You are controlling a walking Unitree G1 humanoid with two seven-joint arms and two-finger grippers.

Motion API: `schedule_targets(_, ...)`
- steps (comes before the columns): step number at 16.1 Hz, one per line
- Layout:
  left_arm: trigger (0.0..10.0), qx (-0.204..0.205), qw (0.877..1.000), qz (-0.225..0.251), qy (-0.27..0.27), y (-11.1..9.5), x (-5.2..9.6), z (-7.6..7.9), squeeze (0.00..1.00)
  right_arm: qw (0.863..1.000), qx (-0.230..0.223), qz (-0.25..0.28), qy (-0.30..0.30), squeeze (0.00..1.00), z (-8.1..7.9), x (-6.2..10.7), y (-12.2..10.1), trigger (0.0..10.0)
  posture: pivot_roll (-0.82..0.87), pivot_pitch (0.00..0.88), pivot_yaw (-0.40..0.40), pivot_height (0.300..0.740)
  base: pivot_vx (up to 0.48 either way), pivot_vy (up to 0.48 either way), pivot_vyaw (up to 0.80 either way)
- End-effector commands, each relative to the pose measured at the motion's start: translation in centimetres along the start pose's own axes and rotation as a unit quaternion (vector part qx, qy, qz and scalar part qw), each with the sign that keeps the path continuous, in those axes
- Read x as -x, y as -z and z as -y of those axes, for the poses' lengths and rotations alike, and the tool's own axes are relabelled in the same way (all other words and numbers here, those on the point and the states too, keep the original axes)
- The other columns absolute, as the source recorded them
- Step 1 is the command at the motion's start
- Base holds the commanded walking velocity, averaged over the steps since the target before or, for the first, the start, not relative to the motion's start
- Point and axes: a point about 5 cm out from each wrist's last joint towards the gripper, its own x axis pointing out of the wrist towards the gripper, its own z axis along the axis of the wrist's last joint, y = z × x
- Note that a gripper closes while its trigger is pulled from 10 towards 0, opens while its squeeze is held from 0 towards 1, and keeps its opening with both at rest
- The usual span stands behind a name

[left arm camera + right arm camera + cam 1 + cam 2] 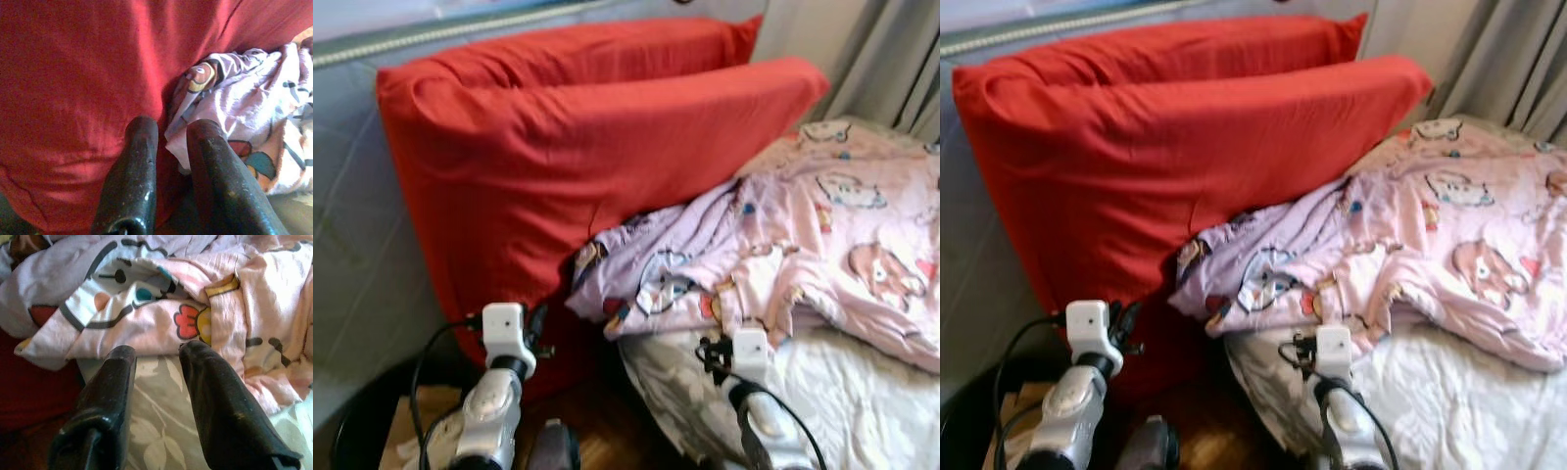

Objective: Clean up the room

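A bed [862,411] with a pale leaf-patterned sheet is seen at the lower right of the head views, a grey curtain [891,59] at the upper right, and dark wooden floor [607,431] at the bottom centre. A large red folded mattress is stood on edge across the upper left and centre. A crumpled pink cartoon-print blanket [803,245] is spread from the centre to the right edge, its near corner bunched against the mattress and hanging over the bed edge. The left gripper [168,142] is held just before the mattress and the blanket's corner, its fingers [139,161] slightly parted and holding nothing. The right gripper [156,357] is held over the sheet just short of the blanket's hem, its fingers [210,391] likewise parted and empty. The blanket is judged light, soft and limp; it would sag and trail when lifted. A hold on the bunched near edge is judged best, one gripper at each end of the hem.
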Motion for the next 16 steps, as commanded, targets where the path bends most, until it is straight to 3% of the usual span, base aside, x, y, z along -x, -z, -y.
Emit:
schedule_targets(1,10.0,0.0,1.0,-0.004,0.009,0.0,-0.2,0.6,0.0,1.0,0.001,-0.006,0.008,0.0,0.5,0.2,0.3,10.0,0.01,0.071,-0.053,0.62,0.334,0.0,0.0)
schedule_targets(12,10.0,0.0,1.0,0.003,0.014,-0.4,-0.3,0.7,0.0,1.0,0.007,-0.023,0.011,0.0,0.1,-0.1,0.4,10.0,0.02,0.102,-0.049,0.62,0.347,0.0,0.0)
schedule_targets(16,10.0,0.01,0.999,0.018,0.038,-1.4,-0.6,1.7,0.0,0.997,-0.011,-0.064,0.038,0.0,0.7,-0.3,0.9,10.0,0.05,0.157,-0.042,0.62,0.0,0.0,0.0)
